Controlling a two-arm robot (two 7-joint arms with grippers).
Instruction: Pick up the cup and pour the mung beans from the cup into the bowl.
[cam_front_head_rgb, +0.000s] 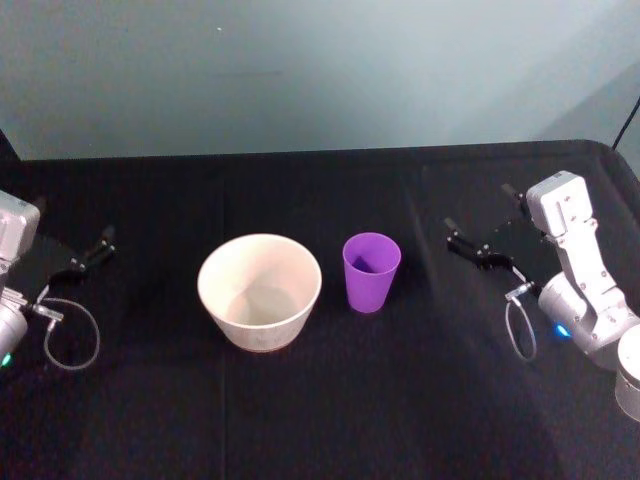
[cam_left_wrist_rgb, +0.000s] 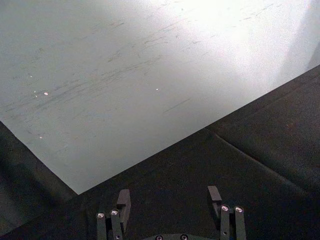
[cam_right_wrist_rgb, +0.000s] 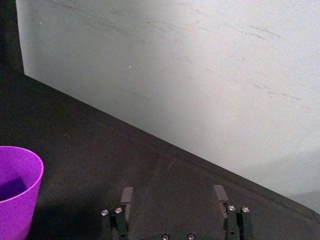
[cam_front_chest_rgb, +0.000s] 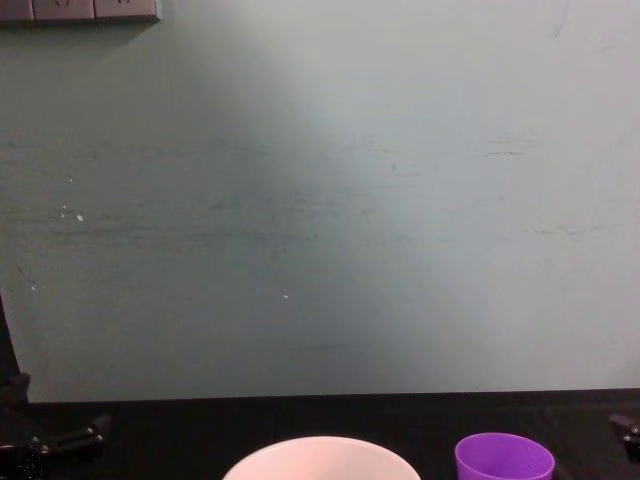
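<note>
2 grippers hang over a black cloth-covered table (cam_front_head_rgb: 320, 420), 1 at each side, and neither touches anything. Between them, near the middle of the table, a small purple cup (cam_front_head_rgb: 371, 270) stands upright just beside a wider round white bowl (cam_front_head_rgb: 262, 333), on the bowl's right, with a narrow gap of cloth between them. A dark patch shows at the bottom of the cup, and what it is cannot be told. The bowl's inside looks bare.

To the right of the cup, the right gripper (cam_front_head_rgb: 478, 208) points past it with a clear stretch of cloth between them. Its 2 dark fingers (cam_right_wrist_rgb: 127, 194) are spread wide with nothing between them. In the right wrist view the cup (cam_right_wrist_rgb: 17, 190) sits off to 1 side of the fingers, outside the gap, not lined up with it.

At the table's left edge, well apart from the bowl, the left gripper (cam_left_wrist_rgb: 169, 195) also has its fingers spread, over bare cloth.

From the chest view, the bowl's rim (cam_front_chest_rgb: 320, 450) and the cup's top (cam_front_chest_rgb: 503, 462) show at the bottom, against a pale grey-green wall (cam_front_chest_rgb: 320, 200).
</note>
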